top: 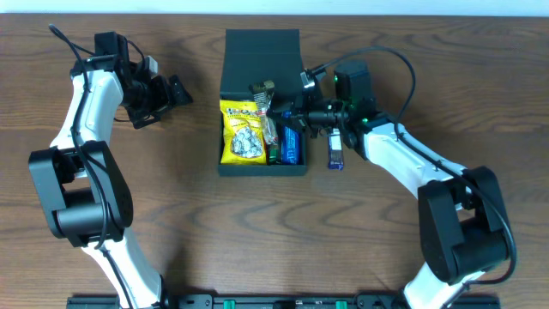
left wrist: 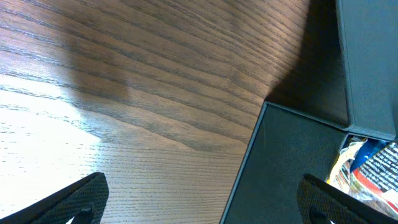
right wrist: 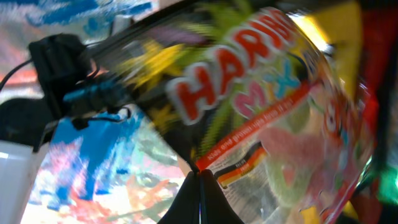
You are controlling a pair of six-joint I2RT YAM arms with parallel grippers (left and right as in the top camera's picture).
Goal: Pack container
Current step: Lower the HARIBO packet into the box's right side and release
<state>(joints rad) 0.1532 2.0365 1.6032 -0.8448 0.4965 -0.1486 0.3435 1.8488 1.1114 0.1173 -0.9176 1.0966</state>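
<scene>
Shows the container (top: pixel 262 60) at the middle of the table (top: pixel 171 215), flap lid open, with a yellow packet (top: pixel 243 130) and a blue packet (top: pixel 292 148) inside. Finds the left gripper (top: pixel 171 96) spread wide above wood well left of it. Has the right gripper (top: pixel 285 114) pinched together on a Haribo Mix bag (right wrist: pixel 249 93) over the container's right side, a blue wrapper (top: pixel 335 153) lying just outside that wall.

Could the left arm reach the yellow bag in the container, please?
Probably yes: the container is open, the yellow bag lies uncovered at its left side, and the left gripper hangs open nearby.
</scene>
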